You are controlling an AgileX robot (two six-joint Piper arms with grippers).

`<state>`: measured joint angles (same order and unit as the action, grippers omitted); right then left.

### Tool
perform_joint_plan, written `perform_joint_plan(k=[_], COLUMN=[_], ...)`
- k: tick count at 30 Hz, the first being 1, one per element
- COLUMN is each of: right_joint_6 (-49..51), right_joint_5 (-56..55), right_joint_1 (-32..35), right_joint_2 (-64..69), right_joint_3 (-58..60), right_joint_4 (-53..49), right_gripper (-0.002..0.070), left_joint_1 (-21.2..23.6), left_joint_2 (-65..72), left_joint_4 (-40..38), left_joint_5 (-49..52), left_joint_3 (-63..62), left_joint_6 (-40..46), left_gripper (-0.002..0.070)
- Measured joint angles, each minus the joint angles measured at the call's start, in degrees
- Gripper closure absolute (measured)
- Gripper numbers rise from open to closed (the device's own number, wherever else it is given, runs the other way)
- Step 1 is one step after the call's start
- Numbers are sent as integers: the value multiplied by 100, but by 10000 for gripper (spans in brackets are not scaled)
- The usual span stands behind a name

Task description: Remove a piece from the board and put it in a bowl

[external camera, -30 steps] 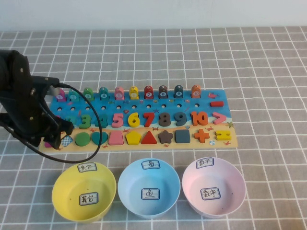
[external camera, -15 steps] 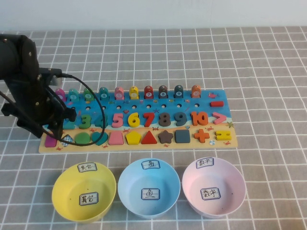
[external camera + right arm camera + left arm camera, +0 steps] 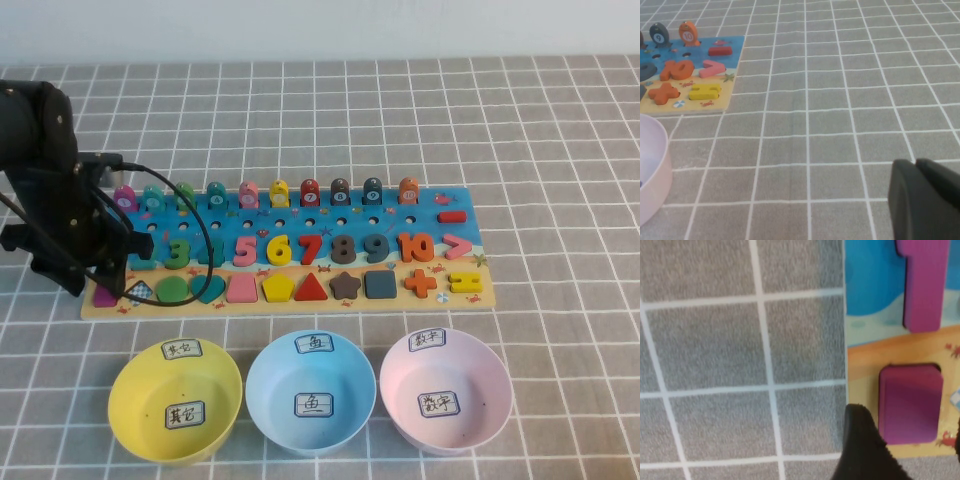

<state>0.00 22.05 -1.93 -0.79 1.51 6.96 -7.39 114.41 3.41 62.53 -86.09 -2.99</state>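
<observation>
Nearest me, the yellow bowl sits empty at the left of the row, the light blue bowl beside it. Just past it lies the board, and at its left end, on the tan strip, the magenta-purple piece rests flat in its recess — in the left wrist view the piece lies between two dark fingertips, one at the board's outer edge, the other barely showing at the frame's side. So I judge my left gripper spread wide and straddling it, holding nothing. The piece reads slightly longer across the strip than along it. The right gripper hangs over bare cloth, well apart from the board; it is shut, holding nothing. The left arm is plainly nearer.
</observation>
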Motion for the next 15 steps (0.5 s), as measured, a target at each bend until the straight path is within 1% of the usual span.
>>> perform_joint_plan(k=[15], right_joint_6=[0], right_joint_5=[0], right_joint_1=[0], right_joint_2=[0], right_joint_3=[0], right_joint_4=[0], right_gripper=[694], left_joint_1=[0], left_joint_2=[170], left_joint_4=[-54], left_joint_5=[-159], left_joint_3=[0], left_joint_6=[0], left_gripper=[332])
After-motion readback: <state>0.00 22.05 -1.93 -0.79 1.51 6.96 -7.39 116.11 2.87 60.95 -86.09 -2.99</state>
